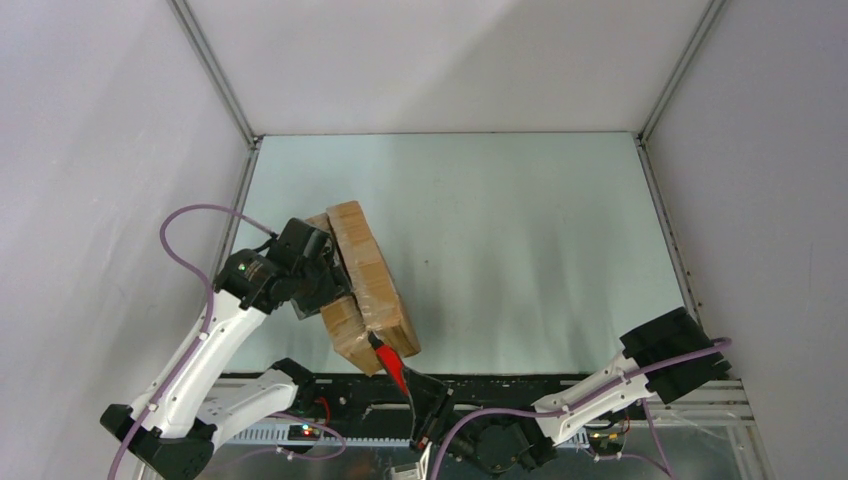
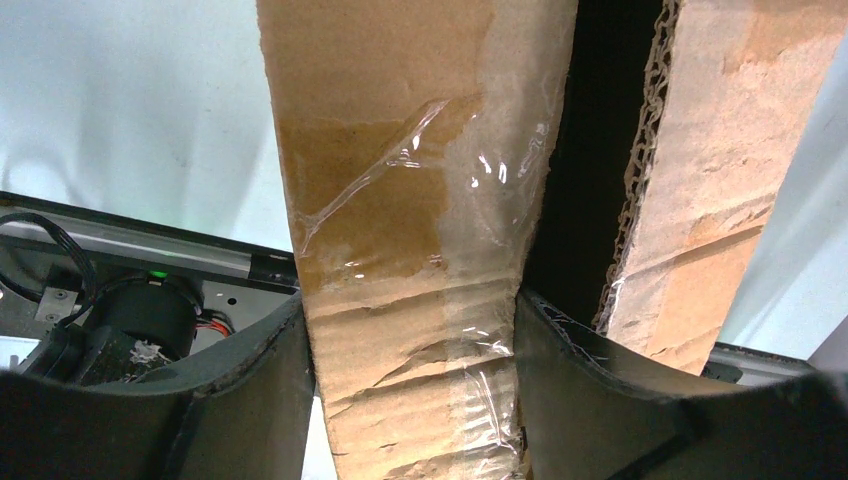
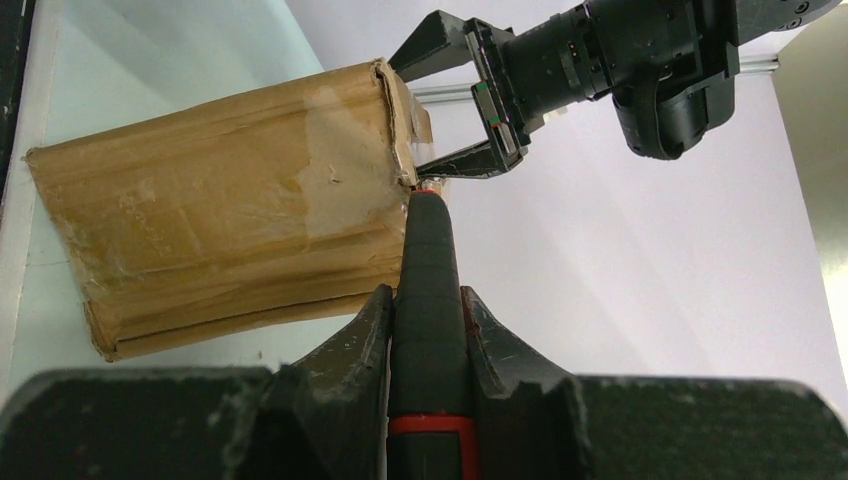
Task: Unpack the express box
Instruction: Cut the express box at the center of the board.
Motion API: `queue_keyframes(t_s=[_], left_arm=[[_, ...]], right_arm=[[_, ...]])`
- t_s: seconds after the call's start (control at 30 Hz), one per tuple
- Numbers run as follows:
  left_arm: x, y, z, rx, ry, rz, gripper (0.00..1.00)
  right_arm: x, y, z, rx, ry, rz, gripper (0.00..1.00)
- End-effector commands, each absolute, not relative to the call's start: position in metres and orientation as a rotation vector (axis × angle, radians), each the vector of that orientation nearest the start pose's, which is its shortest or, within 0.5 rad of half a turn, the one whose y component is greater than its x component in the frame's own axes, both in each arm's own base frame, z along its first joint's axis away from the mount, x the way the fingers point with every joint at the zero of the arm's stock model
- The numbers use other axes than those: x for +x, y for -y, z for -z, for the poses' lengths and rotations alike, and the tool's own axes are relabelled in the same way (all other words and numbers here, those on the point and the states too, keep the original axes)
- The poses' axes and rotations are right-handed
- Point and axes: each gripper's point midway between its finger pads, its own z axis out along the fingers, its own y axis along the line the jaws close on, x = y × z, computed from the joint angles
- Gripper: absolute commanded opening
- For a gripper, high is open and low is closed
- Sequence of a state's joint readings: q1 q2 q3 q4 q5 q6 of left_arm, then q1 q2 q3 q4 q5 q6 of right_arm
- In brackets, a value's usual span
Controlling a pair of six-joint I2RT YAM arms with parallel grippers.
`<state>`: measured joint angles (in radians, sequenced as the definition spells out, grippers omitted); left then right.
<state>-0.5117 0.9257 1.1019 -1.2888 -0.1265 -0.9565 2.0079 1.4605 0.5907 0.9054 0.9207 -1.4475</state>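
1. Your express box [image 1: 365, 285] lies left of the table's middle. Its long axis runs far to near, with the near end slanting right.
2. The knife [image 3: 428, 250] tip sits at that near end's taped corner, so the box lies straight ahead of the right gripper [image 3: 428, 340], which is clamped tight on the handle.
3. Your left gripper [image 2: 415, 390], jaws wide, pinches a taped cardboard panel on the box's left side.
4. The pale, smooth table [image 1: 520, 230] extends right and far of the box.

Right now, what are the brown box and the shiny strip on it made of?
Oblong brown box: matte corrugated cardboard; the fluted edge shows. Shiny strip: probably clear plastic tape, glossy, wrinkled, catching glare.
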Motion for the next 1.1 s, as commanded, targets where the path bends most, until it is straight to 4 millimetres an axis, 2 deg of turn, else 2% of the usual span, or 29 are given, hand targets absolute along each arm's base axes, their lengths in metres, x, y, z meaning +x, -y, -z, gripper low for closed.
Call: queue_keyframes(t_s=[0.0, 0.23, 0.4, 0.7, 0.83, 1.07], left_arm=[[0.158, 0.108, -0.211, -0.602, -2.589, 0.387, 0.55], [0.156, 0.107, -0.210, -0.597, -2.595, 0.384, 0.54], [0.154, 0.106, -0.207, -0.592, -2.602, 0.382, 0.53], [0.145, 0.100, -0.198, -0.527, -2.652, 0.327, 0.46], [0.142, 0.090, -0.195, -0.499, -2.663, 0.256, 0.45], [0.142, 0.086, -0.193, -0.528, -2.659, 0.225, 0.45]], right_arm=[[0.004, -0.383, -0.249, -1.403, -0.545, 0.199, 0.00], [0.009, -0.383, -0.239, -1.427, -0.568, 0.198, 0.00], [0.019, -0.385, -0.244, -1.401, -0.554, 0.255, 0.00], [0.030, -0.395, -0.242, -1.402, -0.562, 0.331, 0.00], [0.038, -0.391, -0.239, -1.409, -0.595, 0.355, 0.00], [0.037, -0.376, -0.242, -1.420, -0.631, 0.346, 0.00]])
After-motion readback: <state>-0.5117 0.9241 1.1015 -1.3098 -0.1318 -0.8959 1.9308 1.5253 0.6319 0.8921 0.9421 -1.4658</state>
